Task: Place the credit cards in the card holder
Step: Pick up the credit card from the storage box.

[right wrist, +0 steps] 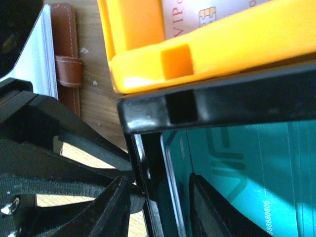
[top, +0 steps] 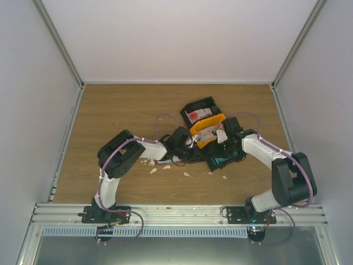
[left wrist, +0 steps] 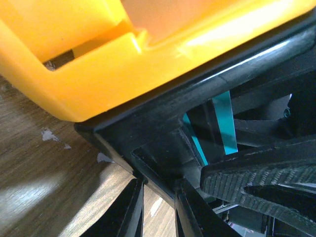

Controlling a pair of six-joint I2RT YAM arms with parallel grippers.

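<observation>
1. The credit cards lie in the bins: a teal card (right wrist: 247,168) flat in the near black bin (right wrist: 148,113), a whitish card (right wrist: 197,15) in the yellow bin (right wrist: 222,54), and red-and-white cards (top: 198,115) in the far black bin (top: 187,107).
2. The card holder (right wrist: 66,64) lies on the table (top: 110,110) beside the yellow bin, with a pale inner face showing next to its brown cover. I see no card in it.
3. My judgement is that the step in hand is fetching a card, most likely the teal one.
4. The right gripper (right wrist: 158,207) is astride the wall of the near black bin, one finger outside and one over the teal card. The jaws are parted and hold nothing.
5. The next move calls for catching the thin card by an edge, lifting it out of the bin, then lining it up with a slot of the holder.
6. The left gripper (left wrist: 158,217) is at the corner of the same bin, its jaws nearly together. I cannot tell whether they pinch the bin.
7. Both arms reach forward and inward, elbows out, and their wrists meet at the bins.
</observation>
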